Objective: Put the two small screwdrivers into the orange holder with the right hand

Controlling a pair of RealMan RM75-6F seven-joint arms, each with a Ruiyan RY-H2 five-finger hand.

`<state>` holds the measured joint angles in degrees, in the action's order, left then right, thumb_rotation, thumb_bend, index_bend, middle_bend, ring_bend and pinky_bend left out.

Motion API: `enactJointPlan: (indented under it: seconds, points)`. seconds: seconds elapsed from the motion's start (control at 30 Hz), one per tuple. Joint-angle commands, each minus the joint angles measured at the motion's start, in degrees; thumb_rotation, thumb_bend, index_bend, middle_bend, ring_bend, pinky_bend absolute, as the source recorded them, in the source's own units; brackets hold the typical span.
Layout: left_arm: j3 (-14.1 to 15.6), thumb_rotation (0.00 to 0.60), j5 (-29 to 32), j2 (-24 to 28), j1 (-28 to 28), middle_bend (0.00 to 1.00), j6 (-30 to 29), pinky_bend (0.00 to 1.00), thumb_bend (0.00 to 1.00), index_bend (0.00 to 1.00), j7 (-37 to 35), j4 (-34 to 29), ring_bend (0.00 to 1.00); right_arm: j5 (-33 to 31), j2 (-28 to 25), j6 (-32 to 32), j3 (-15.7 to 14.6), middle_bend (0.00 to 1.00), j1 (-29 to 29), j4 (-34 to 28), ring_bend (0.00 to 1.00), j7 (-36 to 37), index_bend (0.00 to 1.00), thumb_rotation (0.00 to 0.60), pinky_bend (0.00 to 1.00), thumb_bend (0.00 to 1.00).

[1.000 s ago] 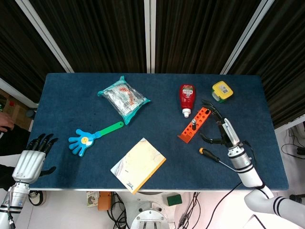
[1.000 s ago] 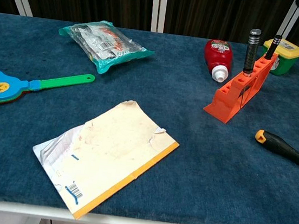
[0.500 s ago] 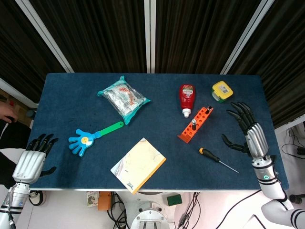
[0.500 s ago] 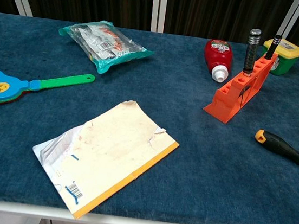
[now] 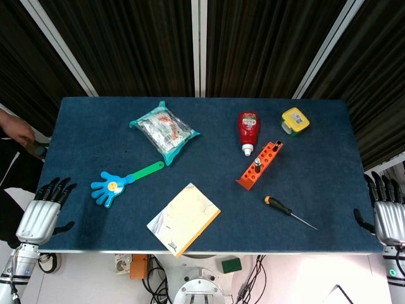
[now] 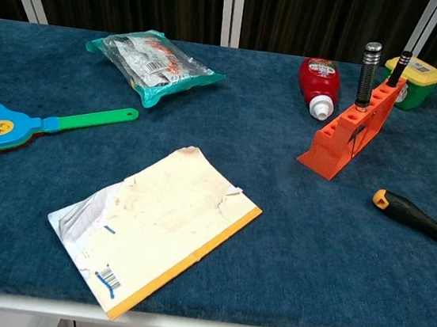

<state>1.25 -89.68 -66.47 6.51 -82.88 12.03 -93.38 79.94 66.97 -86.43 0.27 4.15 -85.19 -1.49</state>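
The orange holder [image 5: 259, 165] [image 6: 350, 130] lies on the blue table right of centre. Two small dark screwdrivers stand upright in its slots: one with a grey cap [image 6: 367, 74] [image 5: 258, 168] and a thinner one [image 6: 399, 68] at the far end. My right hand [image 5: 385, 214] hangs off the table's right front edge, fingers spread, holding nothing, far from the holder. At the left front corner my left hand [image 5: 41, 212] is open and empty too. Neither hand shows in the chest view.
A larger black-and-orange screwdriver [image 5: 288, 211] [image 6: 413, 216] lies in front of the holder. A ketchup bottle [image 5: 248, 131], a yellow-green tub [image 5: 295, 121], a snack bag [image 5: 164, 131], a blue hand clapper [image 5: 122, 180] and a yellow envelope [image 5: 184, 218] also lie on the table.
My right hand has drawn back from beside the holder to the right, past the table's edge, with its fingers apart. The left hand has stayed put.
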Motion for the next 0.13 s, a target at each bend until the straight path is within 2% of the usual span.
enactJointPlan:
  seconds: [0.03, 0.13]
  points:
    - [-0.06, 0.6, -0.13, -0.12, -0.09, 0.08, -0.27, 0.18, 0.05, 0.16, -0.13, 0.15, 0.04, 0.09, -0.39, 0.16, -0.59, 0.0, -1.11, 0.33, 0.0, 1.18, 0.0, 0.6, 0.0, 0.31]
    - [-0.23, 0.6, -0.65, -0.37, -0.22, 0.08, -1.09, 0.18, 0.05, 0.16, -0.52, 0.59, 0.04, 1.14, -0.04, -0.42, -0.55, 0.0, -1.58, 1.33, 0.0, 2.45, 0.0, 0.6, 0.0, 0.31]
